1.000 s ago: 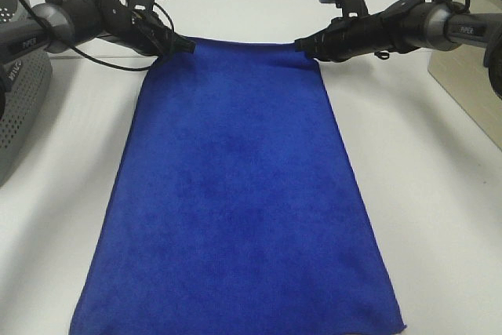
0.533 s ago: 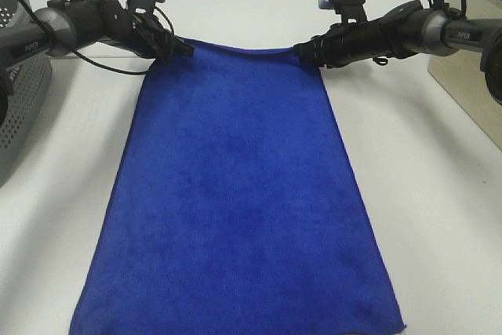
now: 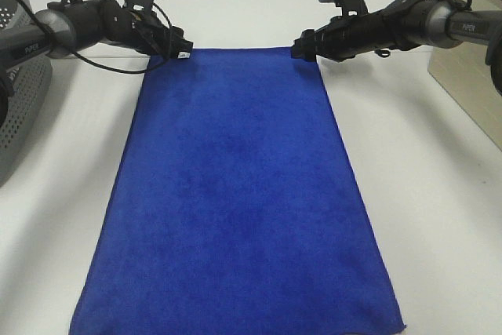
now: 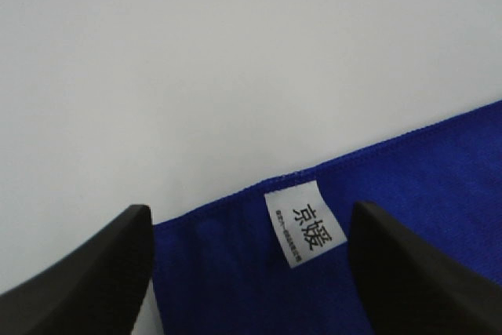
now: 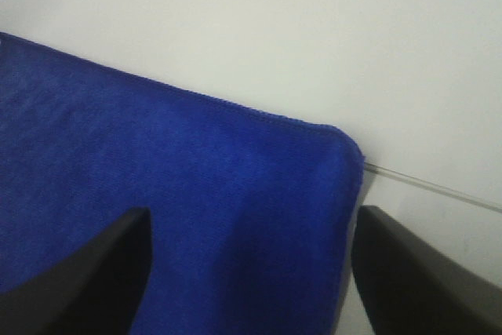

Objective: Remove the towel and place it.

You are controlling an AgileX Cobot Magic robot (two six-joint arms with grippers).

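Observation:
The royal-blue towel (image 3: 235,194) lies flat and spread on the white table (image 3: 427,194), reaching from the far middle to the near edge of the view. My left gripper (image 3: 179,49) is at its far left corner, open, low over the cloth. The left wrist view shows the two fingers wide apart (image 4: 251,272) over the towel's edge (image 4: 408,186) with the white tag (image 4: 300,223) between them. My right gripper (image 3: 302,45) is at the far right corner, open. The right wrist view shows its fingers spread (image 5: 251,272) over the rounded corner (image 5: 157,194).
A grey perforated basket (image 3: 16,100) stands at the left edge. A beige box (image 3: 471,84) stands at the right edge. Bare white table runs along both long sides of the towel and behind its far edge.
The towel's far edge, pinched at both corners and sagging between them before, now lies straight and flat on the table. Both grippers have let go and opened. The white tag now shows.

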